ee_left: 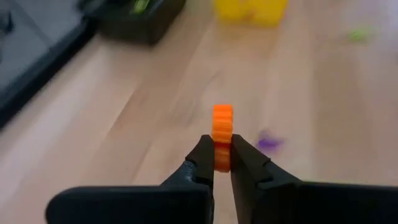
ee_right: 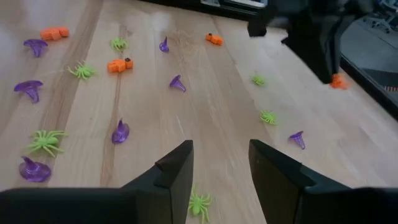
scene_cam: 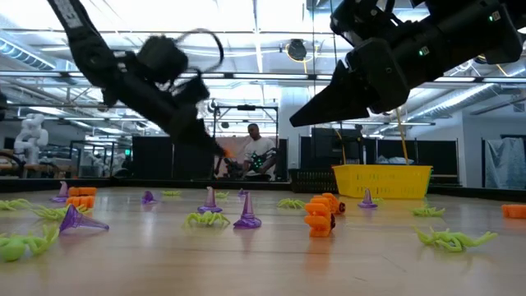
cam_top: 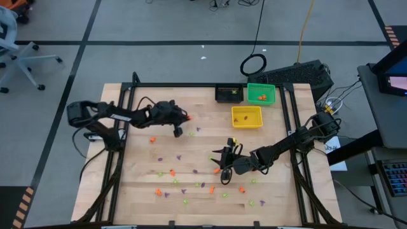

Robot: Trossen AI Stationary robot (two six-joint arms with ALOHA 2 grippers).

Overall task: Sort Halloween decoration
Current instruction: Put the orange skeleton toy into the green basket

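Observation:
Small orange, purple and light-green Halloween trinkets point(cam_top: 191, 181) lie scattered on the wooden table point(cam_top: 140, 191). In the low view they show as purple cone hats point(scene_cam: 247, 214), green spiders point(scene_cam: 450, 239) and orange ribbed pieces point(scene_cam: 319, 217). My left gripper point(cam_top: 183, 119) hangs above the table's left-middle, shut on one orange trinket point(ee_left: 222, 124), which also shows in the right wrist view point(ee_right: 337, 81). My right gripper point(ee_right: 221, 163) stands open above the table's middle point(cam_top: 222, 166), with nothing between its fingers. My left gripper pinches the orange ribbed trinket by its near end point(ee_left: 222, 149) between its two fingertips point(ee_left: 204, 152). The rest of the trinket sticks out past the tips. The fingers come from the table's left, slanting down. The trinket is lifted clear of the table.
At the far right of the table stand a black bin point(cam_top: 229, 94), a green bin point(cam_top: 261, 93) holding orange pieces, and a yellow bin point(cam_top: 247, 116). A dark metal frame point(cam_top: 127, 95) runs along the table's sides. A person point(scene_cam: 255, 152) sits in the room beyond.

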